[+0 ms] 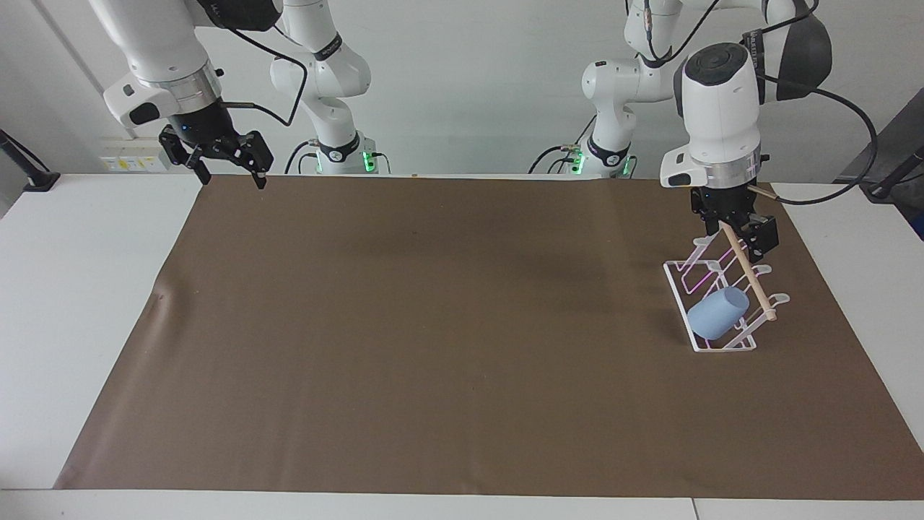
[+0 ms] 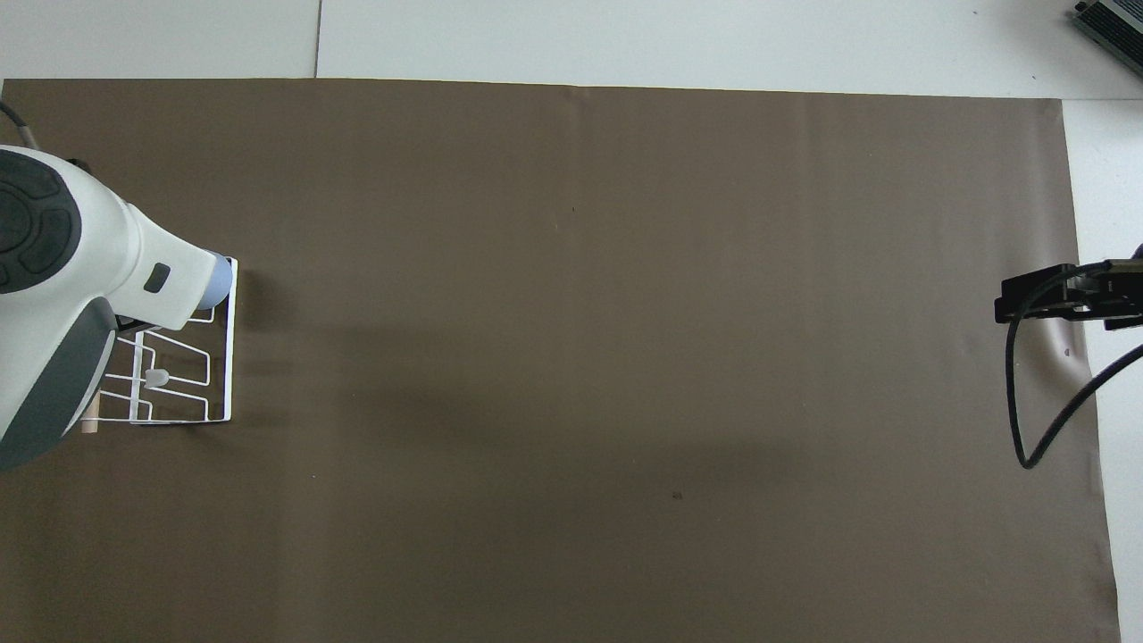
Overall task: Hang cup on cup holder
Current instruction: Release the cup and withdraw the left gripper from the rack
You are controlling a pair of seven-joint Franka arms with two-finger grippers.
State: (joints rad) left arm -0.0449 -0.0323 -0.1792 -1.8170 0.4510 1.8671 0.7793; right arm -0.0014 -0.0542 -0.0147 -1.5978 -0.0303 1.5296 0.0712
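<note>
Looking at your desk, the cup (image 1: 717,312) hung on the cup holder (image 1: 693,282) while the left gripper (image 1: 743,235) and right gripper (image 1: 227,162) hovered, jaws spread.

Two high, distant cameras face opposite ways over one table (image 1: 462,498).

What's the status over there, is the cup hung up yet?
Left tool open, empty, over the holder. Right tool open, waiting at its table end. Cup hung on the holder. Nothing in the way.
</note>
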